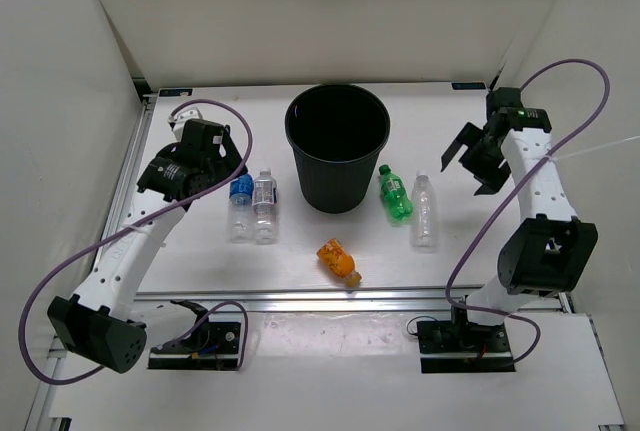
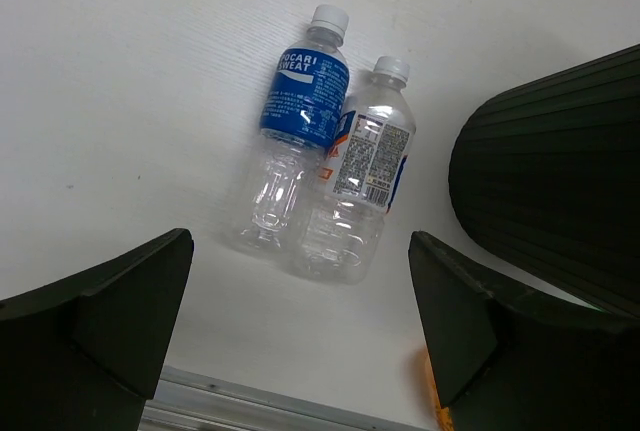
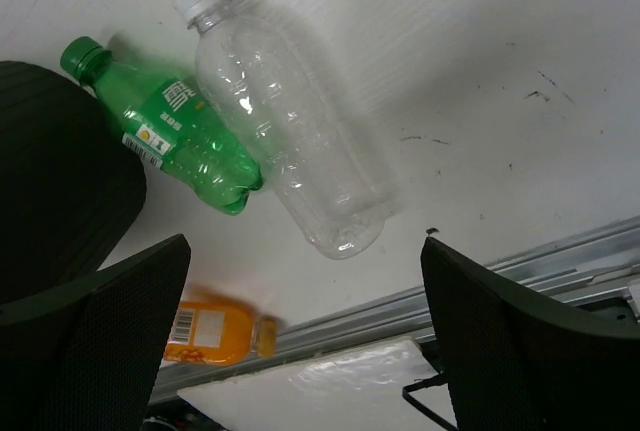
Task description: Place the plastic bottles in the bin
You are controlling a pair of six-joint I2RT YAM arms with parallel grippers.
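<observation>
On the table (image 1: 290,256), a clear bottle (image 2: 295,131) reads POCARI SWEAT.

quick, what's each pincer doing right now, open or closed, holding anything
left pincer: open, holding nothing
right pincer: open, holding nothing

I log: bin (image 1: 335,189) black, ribbed wall; bench (image 1: 290,261) white. Left: blue-labelled bottle (image 2: 300,101) clear, white lettering; white-labelled bottle (image 2: 365,166) clear. Right: green bottle (image 3: 185,141); clear bottle (image 3: 290,141), white cap. Near: orange bottle (image 1: 339,261). My left gripper (image 2: 300,251) and right gripper (image 3: 305,246) black.
</observation>
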